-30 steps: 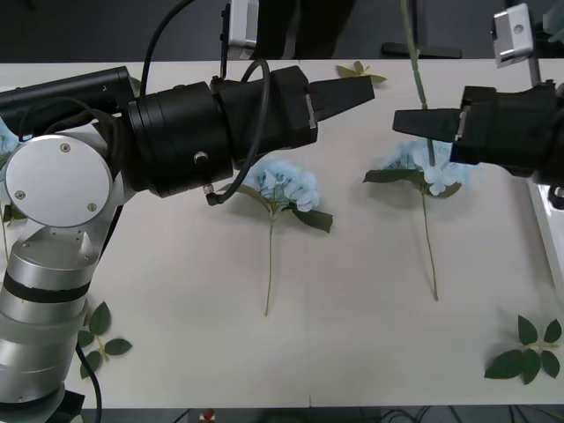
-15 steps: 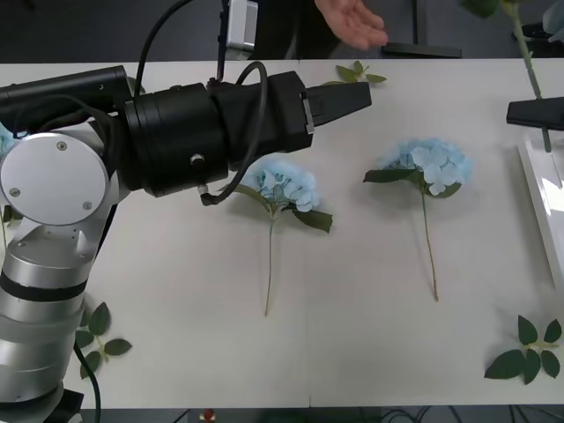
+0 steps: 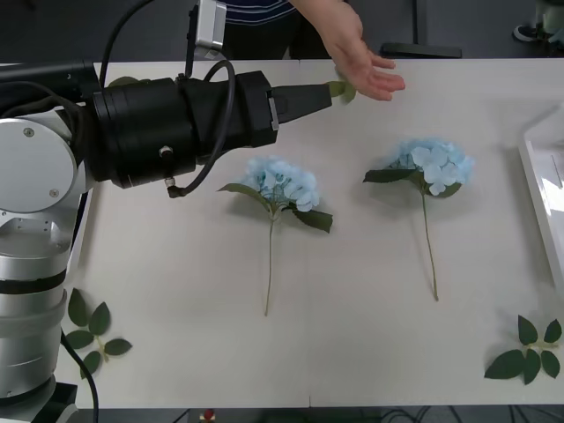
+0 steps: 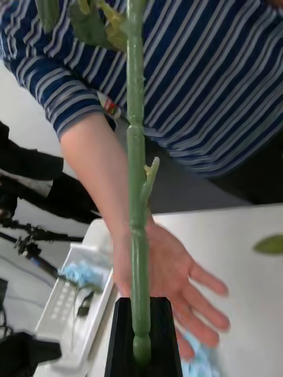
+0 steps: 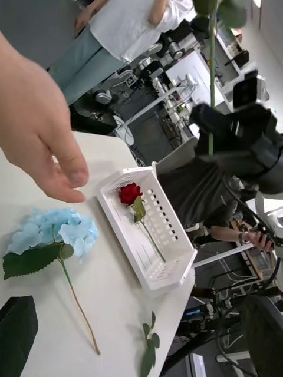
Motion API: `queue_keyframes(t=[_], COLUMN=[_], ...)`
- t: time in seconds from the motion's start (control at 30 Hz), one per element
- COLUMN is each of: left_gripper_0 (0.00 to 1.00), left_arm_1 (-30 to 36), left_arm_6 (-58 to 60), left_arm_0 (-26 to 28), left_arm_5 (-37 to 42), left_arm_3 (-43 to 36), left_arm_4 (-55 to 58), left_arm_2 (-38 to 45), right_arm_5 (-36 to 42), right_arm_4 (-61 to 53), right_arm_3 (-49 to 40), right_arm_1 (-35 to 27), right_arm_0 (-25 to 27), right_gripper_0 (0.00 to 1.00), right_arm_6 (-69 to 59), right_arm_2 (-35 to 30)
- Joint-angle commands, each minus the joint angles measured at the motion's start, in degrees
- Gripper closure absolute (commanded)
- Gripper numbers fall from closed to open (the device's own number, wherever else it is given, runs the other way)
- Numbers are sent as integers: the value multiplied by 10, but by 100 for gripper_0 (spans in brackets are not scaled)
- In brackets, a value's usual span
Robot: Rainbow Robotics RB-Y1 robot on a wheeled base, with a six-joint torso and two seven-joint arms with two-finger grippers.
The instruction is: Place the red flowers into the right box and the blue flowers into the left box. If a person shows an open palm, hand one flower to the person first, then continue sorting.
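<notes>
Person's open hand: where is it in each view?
Front view: person's hand, palm up, over the table's far edge, beyond the right blue flower.
Right wrist view: hand behind the green stem.
Left wrist view: hand beside that flower.
Shared landmark: that blue flower.

Person's open hand [image 3: 363, 63] blocks table's far edge; bare tabletop [image 3: 352, 335] betw. blue flowers [image 3: 280, 183].
</notes>
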Motion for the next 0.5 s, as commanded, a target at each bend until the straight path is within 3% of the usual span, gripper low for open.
queue_keyframes(t=[0.03,0.33,0.5], left_gripper_0=[0,0,0], left_arm_1=[11,11,11], left_arm_6=[-25,-27,-29], left_arm_0=[-26,-27,-27], left_arm_5=[-1,-1,-3], left_arm_3=[-26,-26,-25], left_arm_4=[4,7,10], left_arm_2=[-4,-4,-4], right_arm_5=[-83,-282,-323], right_arm_4=[62,219,288], right_arm_3=[-9,18,52], right_arm_1=[-18,5,40], right_arm_0=[-66,-135,-170], right_gripper_0=[100,100,100], right_arm_6=[24,15,14], right_arm_2=[61,196,221])
